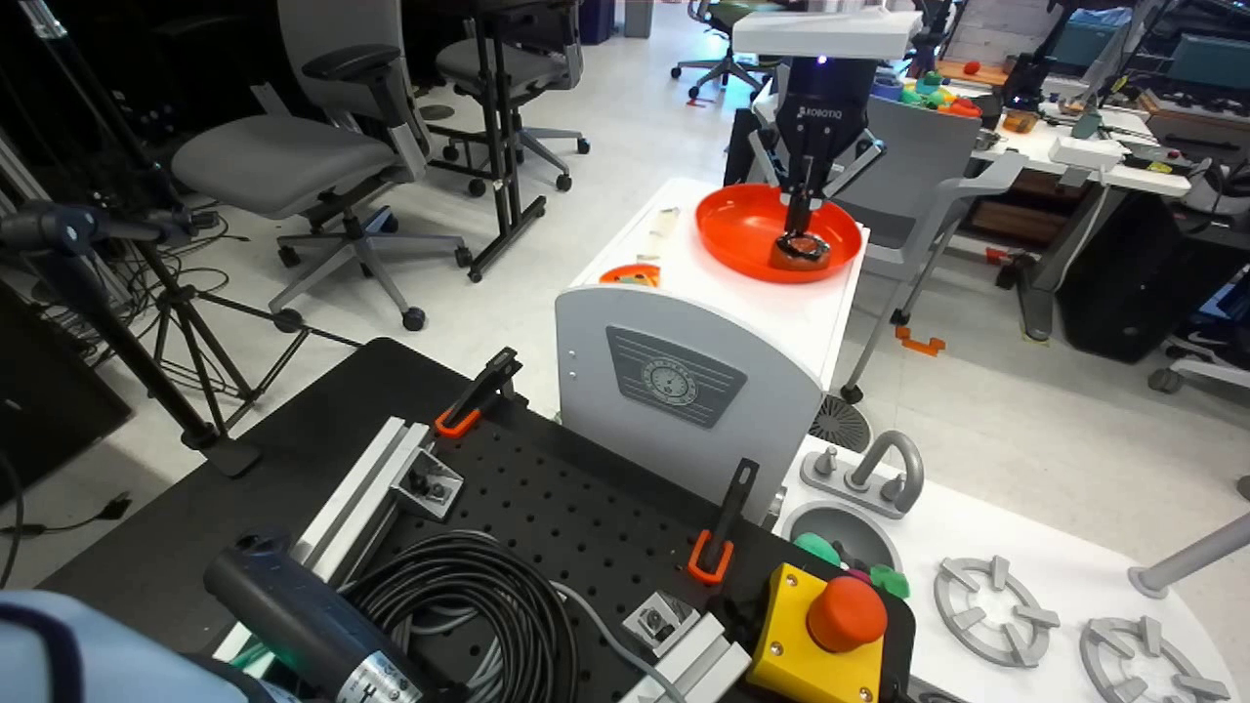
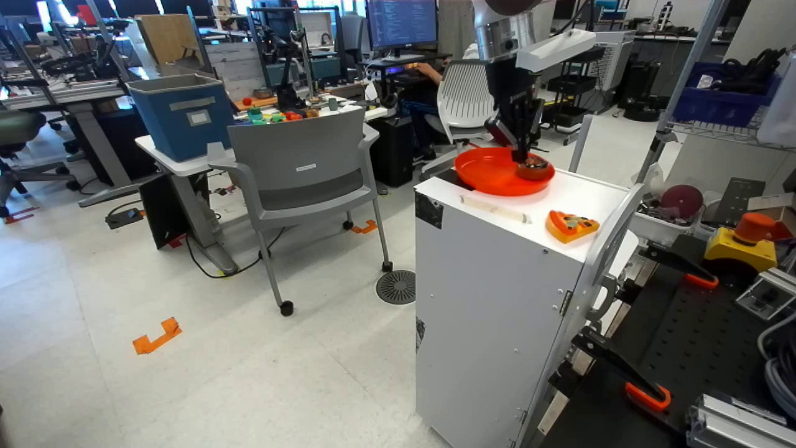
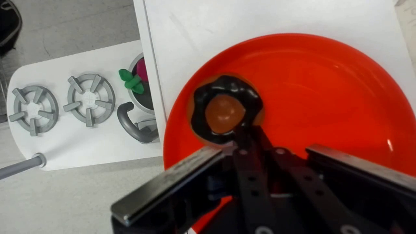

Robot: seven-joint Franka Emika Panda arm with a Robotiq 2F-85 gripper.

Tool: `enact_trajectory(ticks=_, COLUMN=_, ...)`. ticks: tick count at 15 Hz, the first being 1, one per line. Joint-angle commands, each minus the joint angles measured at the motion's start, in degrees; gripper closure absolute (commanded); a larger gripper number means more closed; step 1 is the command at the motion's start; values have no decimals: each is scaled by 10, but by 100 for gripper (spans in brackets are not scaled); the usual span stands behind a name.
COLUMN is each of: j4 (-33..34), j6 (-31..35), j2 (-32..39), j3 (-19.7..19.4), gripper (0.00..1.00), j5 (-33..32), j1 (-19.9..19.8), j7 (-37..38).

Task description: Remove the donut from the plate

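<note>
Gripper: black metal two-finger Robotiq gripper [image 3: 249, 132], pointing down, tips at the edge of the round brown toy donut [image 3: 224, 112] with a wavy, glossy black icing ring.
Jaws: together, lying side by side over the donut's edge in the wrist view. Whether they pinch part of that edge or only press against it cannot be told; the contact is hidden.
Donut: inside the bright orange, round, shallow plate [image 3: 325, 97], near one side of the raised rim, icing upward. In both exterior views it appears to sit on the plate, not lifted.
Removal, done: the reach appears complete, and the grasp attempt appears to be the step in hand.
Removal, left: confirm the hold, raise the donut above the rim, carry it beyond the plate, set it down, release. If the tips have caught only the edge, the donut may tilt or slip during the lift.
Box: tall white box [image 2: 497, 298] bearing the plate and, apart from it, an orange wedge-shaped toy pizza slice [image 2: 571, 227].
Counter: white play-kitchen counter [image 3: 87, 139] with grey ring-shaped burners [image 3: 89, 118], beyond the box's edge.
Chair: grey plastic office armchair [image 2: 298, 162], well apart from the plate.
</note>
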Motion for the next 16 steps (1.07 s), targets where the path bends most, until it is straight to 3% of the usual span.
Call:
enact_trajectory(ticks=1, j4=11, j6=-1, j2=6, j3=1, gripper=60, j5=8, j1=-2, j7=-10)
enact_trajectory(ticks=9, j4=9, j6=1, j2=4, j3=4, gripper=2, j5=12, j1=-6, j7=-17)
enact_trajectory(ticks=16, j4=19, j6=-17, j2=13, j3=6, gripper=0, j5=16, j1=-7, j7=-36)
